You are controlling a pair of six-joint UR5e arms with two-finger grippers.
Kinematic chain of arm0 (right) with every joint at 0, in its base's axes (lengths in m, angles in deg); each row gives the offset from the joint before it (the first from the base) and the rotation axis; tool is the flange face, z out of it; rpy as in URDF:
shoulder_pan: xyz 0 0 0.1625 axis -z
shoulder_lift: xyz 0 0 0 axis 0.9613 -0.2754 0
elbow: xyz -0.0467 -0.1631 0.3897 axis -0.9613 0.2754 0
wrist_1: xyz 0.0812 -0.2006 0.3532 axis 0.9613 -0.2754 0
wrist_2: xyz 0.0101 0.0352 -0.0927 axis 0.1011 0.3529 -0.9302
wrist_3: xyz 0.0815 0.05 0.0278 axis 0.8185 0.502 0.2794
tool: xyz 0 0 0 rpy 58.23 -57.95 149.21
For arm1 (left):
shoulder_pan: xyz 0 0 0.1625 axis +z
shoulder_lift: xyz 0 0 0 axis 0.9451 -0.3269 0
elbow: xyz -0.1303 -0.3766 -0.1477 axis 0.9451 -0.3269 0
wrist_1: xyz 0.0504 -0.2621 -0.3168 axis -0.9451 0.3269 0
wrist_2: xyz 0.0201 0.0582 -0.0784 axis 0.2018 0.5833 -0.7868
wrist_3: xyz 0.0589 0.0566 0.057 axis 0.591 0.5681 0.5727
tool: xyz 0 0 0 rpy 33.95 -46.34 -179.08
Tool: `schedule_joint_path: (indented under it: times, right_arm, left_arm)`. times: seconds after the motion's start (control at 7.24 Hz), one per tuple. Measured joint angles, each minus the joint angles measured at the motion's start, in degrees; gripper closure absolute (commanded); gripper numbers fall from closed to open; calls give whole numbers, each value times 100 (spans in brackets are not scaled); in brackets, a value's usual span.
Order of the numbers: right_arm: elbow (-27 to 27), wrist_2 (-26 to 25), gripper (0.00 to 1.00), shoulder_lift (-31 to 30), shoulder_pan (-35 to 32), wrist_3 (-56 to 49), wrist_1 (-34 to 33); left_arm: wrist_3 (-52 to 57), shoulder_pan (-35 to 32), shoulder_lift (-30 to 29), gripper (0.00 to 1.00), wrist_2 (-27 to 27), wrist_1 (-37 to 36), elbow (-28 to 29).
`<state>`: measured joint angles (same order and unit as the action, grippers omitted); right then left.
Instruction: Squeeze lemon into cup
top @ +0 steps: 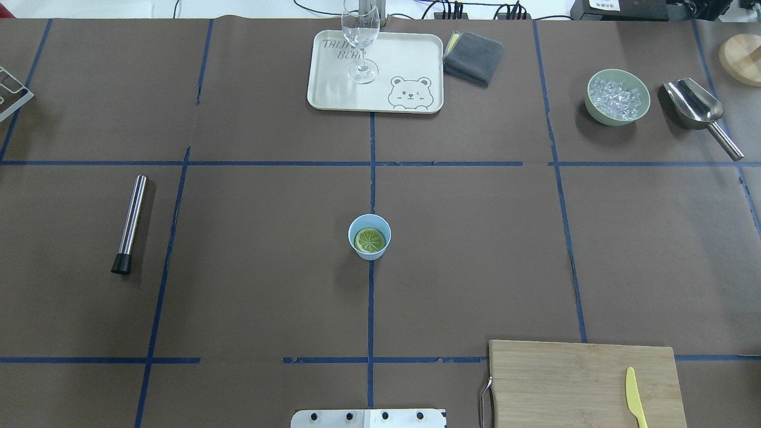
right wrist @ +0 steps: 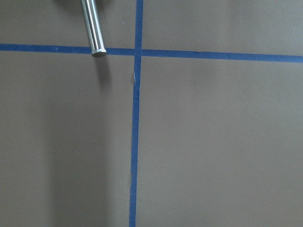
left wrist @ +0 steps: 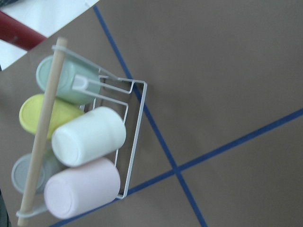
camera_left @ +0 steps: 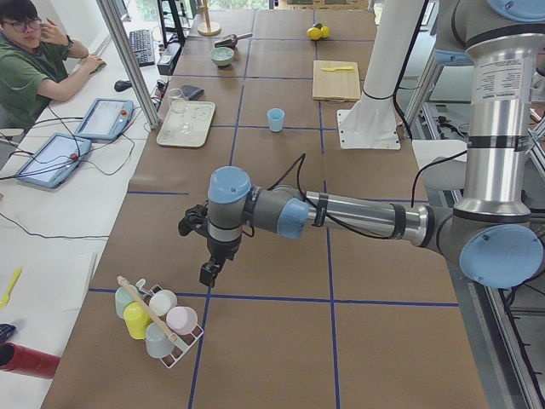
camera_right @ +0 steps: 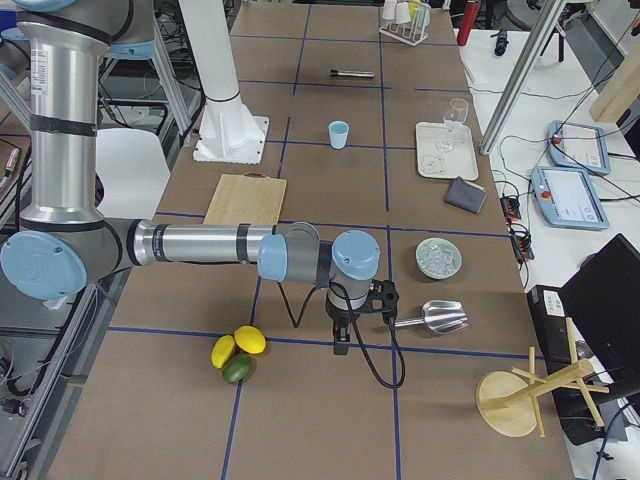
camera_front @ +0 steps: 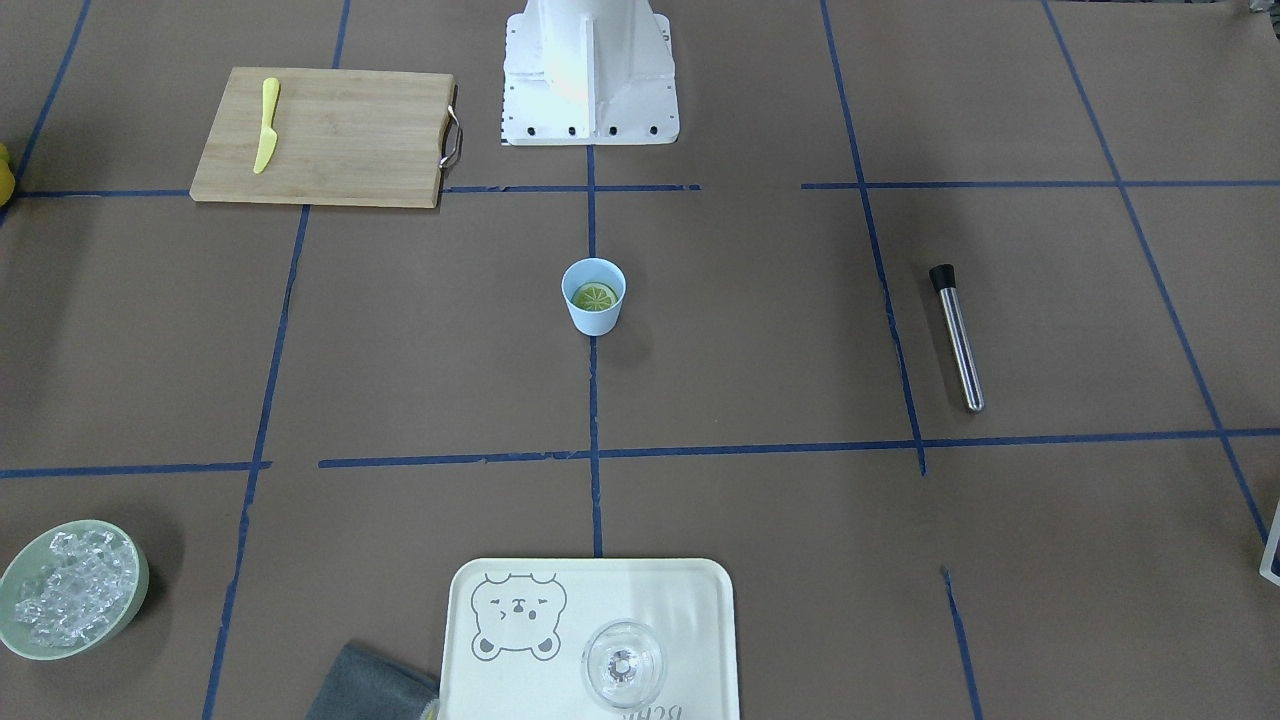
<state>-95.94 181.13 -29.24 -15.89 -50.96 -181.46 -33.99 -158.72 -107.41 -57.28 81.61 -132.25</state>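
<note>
left tool (camera_left: pixel 208 274): hung over the table's left end, just above a rack of upturned cups (camera_left: pixel 160 324); only the side view showed it, and its jaws stood wide open.
right tool (camera_right: pixel 340 345): hung over the table's right end, near the tip of the scoop's handle and a small heap of whole fruit (camera_right: pixel 238 352); again seen only from the side, so I cannot tell how its jaws stood.
cutting board (top: pixel 571 380): lay at the robot's edge, toward the right end, with a yellow-green knife (top: pixel 635 398) flat on it.
cup (top: pixel 368 255): stood upright at the middle of the table, on the centre tape line.
lemon (top: pixel 370 240): sat inside the cup, cut face up, below the rim.
lemon and tools: well apart; each tool was out at its own end of the table, and neither touched the cup or the lemon.
steel rod (top: pixel 131 220): lay toward the left edge, black tip pointing to the robot's side.
tray (top: pixel 404 59): lay at the middle of the far edge, with a clear glass (top: pixel 361 41) upright on it and a grey cloth (top: pixel 474 56) just beside.
bowl of ice (top: pixel 615 120): sat toward the far right corner, with a metal scoop (top: pixel 695 107) beside it.
</note>
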Motion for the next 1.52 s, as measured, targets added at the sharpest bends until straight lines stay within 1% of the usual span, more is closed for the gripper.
schedule_joint_path:
  times: [0.14,0.41,0.69,1.52]
  right_arm:
    - [-9,0,0,0,0,0,3]
    - [-15,0,0,1,0,0,4]
    - [-17,6,0,1,0,0,4]
    - [-18,9,0,-4,0,-8,6]
  left_arm:
    - [10,-66,128,0,-208,-150,31]
    - [13,-266,320,0,-788,-497,46]
    - [11,-347,417,0,-1073,-808,9]
    - [46,-477,425,0,-1090,-843,-33]
